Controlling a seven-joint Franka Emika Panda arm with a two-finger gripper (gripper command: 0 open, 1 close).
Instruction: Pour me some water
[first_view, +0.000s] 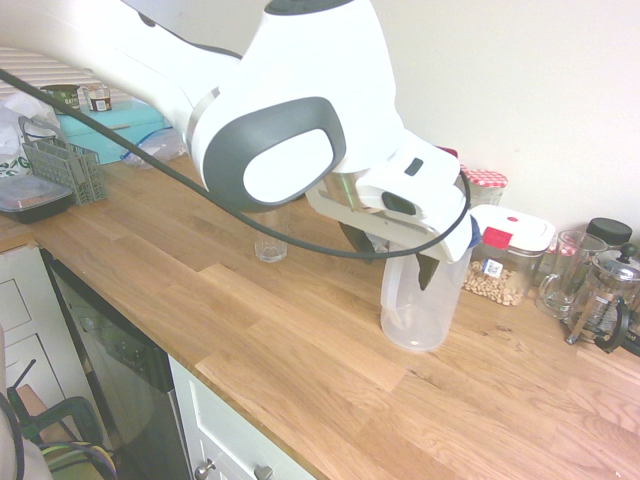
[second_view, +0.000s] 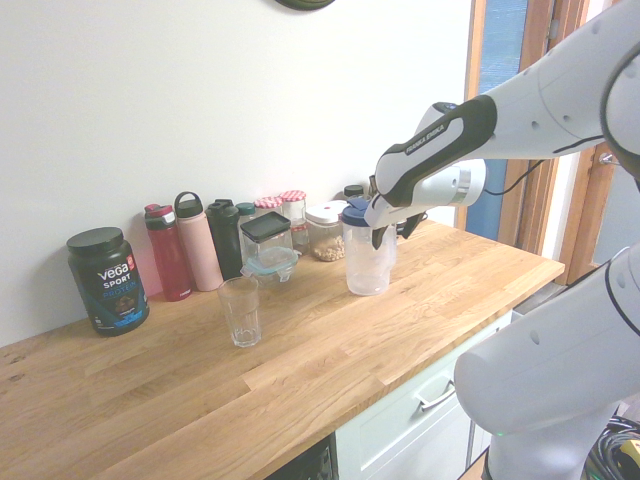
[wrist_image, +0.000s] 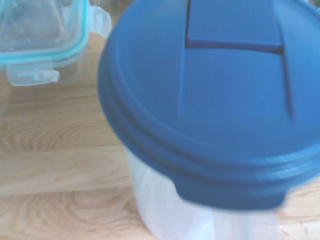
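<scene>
Standing on the wooden surface (second_view: 330, 350): one clear plastic pitcher (second_view: 367, 262) with a blue lid (wrist_image: 210, 100), placed near the back row of containers and well apart from the drinking glass (second_view: 240, 311). The lid fills most of the wrist view and shows a raised rectangular flap; no print can be read on it.

Gripper (second_view: 382, 232): hangs at the pitcher's lid, pointing steeply down, jaws spread wide and holding nothing. Whether a finger touches the lid cannot be told. The arm's forearm casing (second_view: 440, 140) carries white lettering, "FRANKA EMIKA", only partly legible at this angle.

Drinking glass: clear, upright, to the front of the bottle row.

Back row against the wall, second exterior view:
- Black tub (second_view: 108, 279), label reading "vega SPORT", with smaller print too fine to read.
- Red bottle (second_view: 167, 252), pink bottle (second_view: 195, 241), dark bottle (second_view: 225, 238), all upright and side by side.
- Clear box with a teal-edged lid (second_view: 270, 264), just beside the pitcher.
- Jars with red checked lids (second_view: 280, 205), behind the box.
- White-lidded canister (first_view: 505, 258) holding pale nuts, bearing a small square code label, just beside the pitcher.

Far end, first exterior view: glass mug (first_view: 565, 272) and French press (first_view: 605, 295).
</scene>
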